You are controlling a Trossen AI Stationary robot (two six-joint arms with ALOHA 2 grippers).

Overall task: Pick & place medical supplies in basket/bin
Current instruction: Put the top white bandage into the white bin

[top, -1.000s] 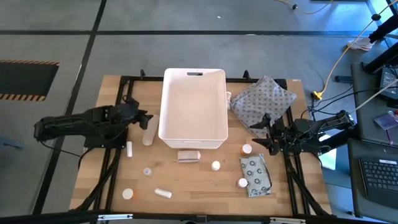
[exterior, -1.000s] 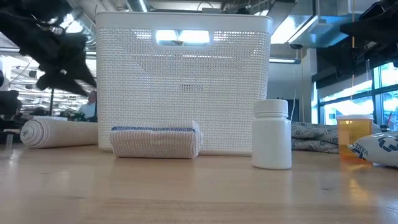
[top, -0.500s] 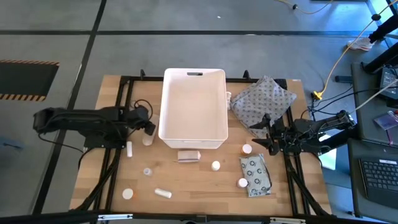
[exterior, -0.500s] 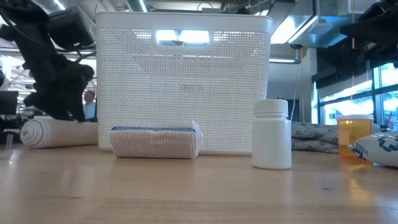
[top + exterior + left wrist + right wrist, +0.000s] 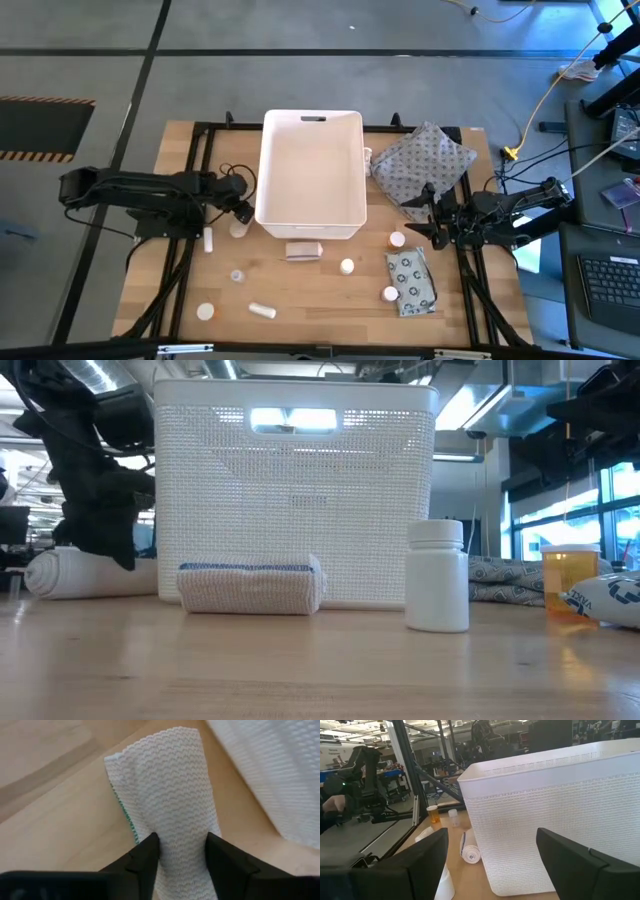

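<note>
Left hand (image 5: 181, 851) newly down, astride bandage roll (image 5: 167, 805)

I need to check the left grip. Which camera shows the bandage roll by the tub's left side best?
The left wrist view: the bandage roll fills it, between the left gripper jaws. The high view shows only its end past the gripper; the low view shows it partly hidden; the right wrist view shows none.

High view straight down; low view table-level — both share basket (image 5: 310, 178).
</note>
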